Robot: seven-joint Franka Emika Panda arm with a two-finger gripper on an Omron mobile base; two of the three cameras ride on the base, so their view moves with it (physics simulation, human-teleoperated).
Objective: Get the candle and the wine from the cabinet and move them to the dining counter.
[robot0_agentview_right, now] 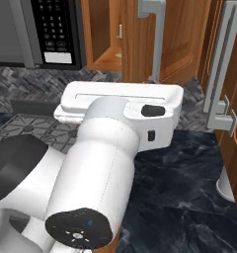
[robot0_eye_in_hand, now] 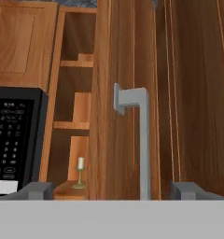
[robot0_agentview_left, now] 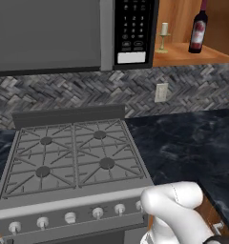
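The arm's bulk hides the gripper [robot0_eye_in_hand: 111,190] from the base cameras; from the hand, its two fingertips [robot0_eye_in_hand: 39,190] stand wide apart and hold nothing, the silver bar handle [robot0_eye_in_hand: 141,140] rising between them without touching either. The cabinet [robot0_eye_in_hand: 125,93] door hangs open. On the bottom shelf [robot0_agentview_left: 192,56] stand the candle [robot0_eye_in_hand: 80,172], just above the left fingertip, and the wine [robot0_agentview_left: 198,29] beside it, its neck cut off.
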